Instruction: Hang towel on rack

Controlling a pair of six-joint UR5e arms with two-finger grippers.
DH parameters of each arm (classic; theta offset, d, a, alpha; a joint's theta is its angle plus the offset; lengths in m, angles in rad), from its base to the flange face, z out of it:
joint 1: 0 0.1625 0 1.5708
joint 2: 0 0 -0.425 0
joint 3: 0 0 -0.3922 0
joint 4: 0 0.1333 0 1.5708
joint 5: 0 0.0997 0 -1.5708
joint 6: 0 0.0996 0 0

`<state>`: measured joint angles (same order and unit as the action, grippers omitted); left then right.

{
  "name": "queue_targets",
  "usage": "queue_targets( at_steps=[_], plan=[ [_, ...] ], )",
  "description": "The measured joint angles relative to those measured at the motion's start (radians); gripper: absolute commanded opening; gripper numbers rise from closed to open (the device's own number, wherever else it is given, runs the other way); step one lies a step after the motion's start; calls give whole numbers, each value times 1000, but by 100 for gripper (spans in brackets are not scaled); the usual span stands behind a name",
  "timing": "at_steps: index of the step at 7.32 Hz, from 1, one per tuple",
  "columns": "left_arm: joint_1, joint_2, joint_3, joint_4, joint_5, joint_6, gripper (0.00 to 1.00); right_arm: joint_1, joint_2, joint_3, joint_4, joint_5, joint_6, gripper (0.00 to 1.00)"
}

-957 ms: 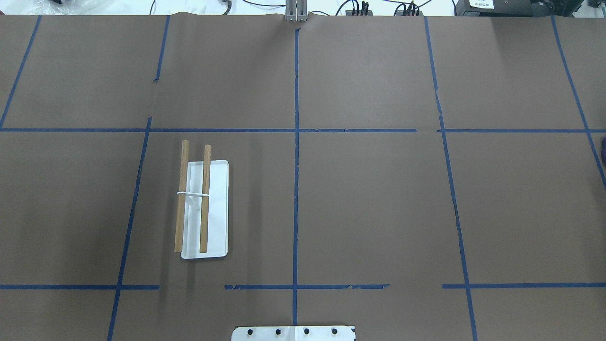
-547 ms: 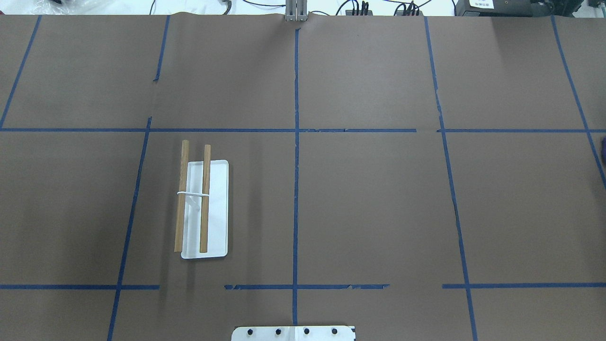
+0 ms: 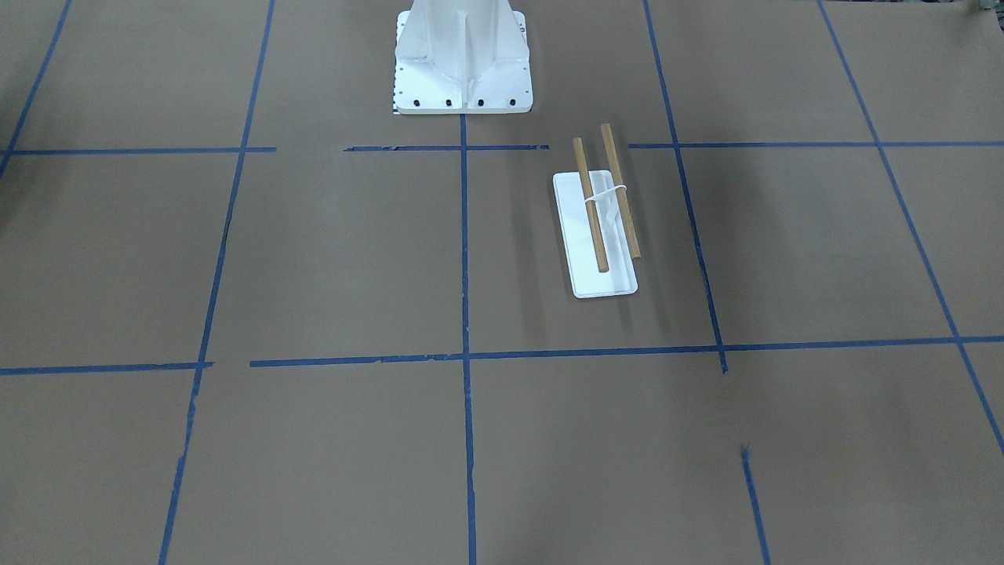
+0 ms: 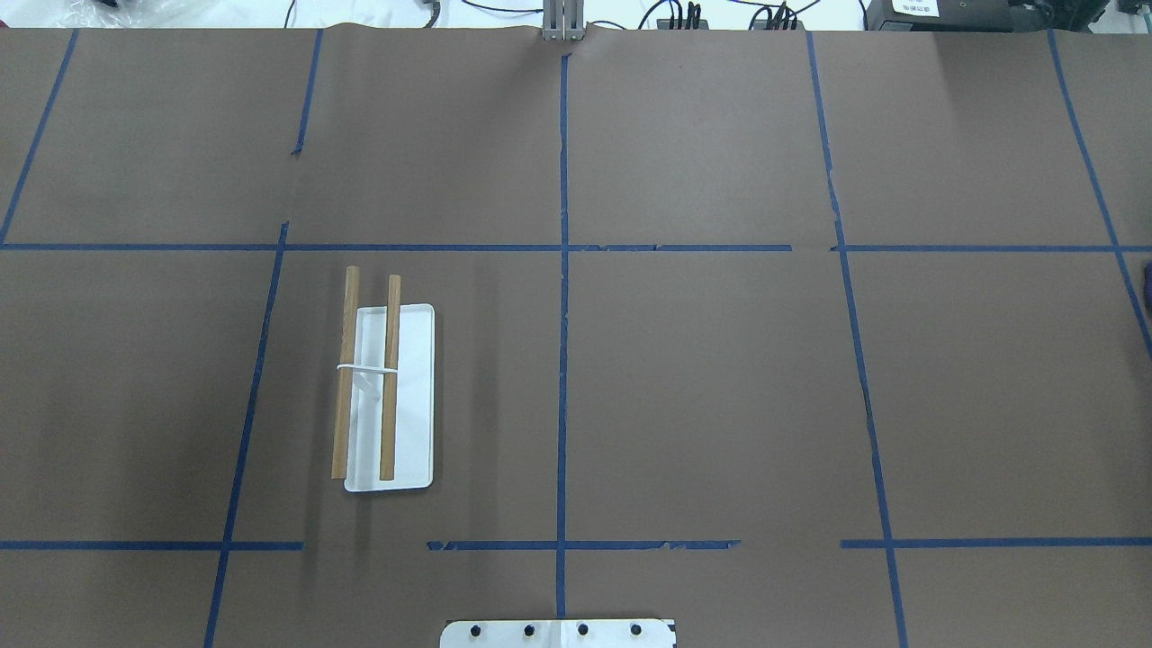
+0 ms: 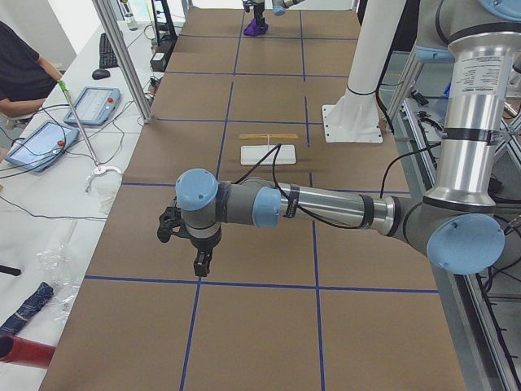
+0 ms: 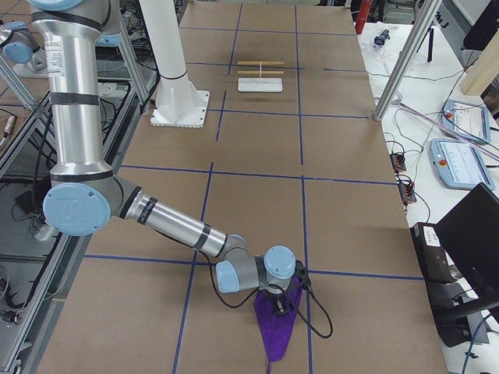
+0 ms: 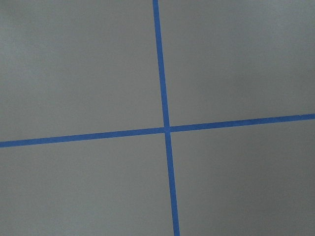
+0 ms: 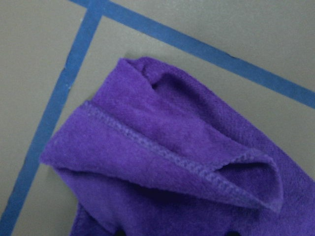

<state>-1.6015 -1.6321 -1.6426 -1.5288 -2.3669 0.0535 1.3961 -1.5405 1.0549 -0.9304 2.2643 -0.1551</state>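
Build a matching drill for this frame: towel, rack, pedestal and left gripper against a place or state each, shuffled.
Things:
1. towel
2. rack
3. pedestal
4. left gripper

Places or states:
A. white, bolted down at the robot's edge of the table
B. above a blue tape crossing
C. purple, bunched beneath the right gripper
D. both wooden rods bare, on the robot's left half of the table

Pairs: 1-C, 2-D, 3-A, 4-B.
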Motion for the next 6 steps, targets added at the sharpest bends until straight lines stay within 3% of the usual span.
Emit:
queue_targets(
  at_steps=[6],
  plan=[
    [0, 0, -25, -1, 1, 0, 100, 45, 40, 48, -3, 116, -2, 0]
  ],
)
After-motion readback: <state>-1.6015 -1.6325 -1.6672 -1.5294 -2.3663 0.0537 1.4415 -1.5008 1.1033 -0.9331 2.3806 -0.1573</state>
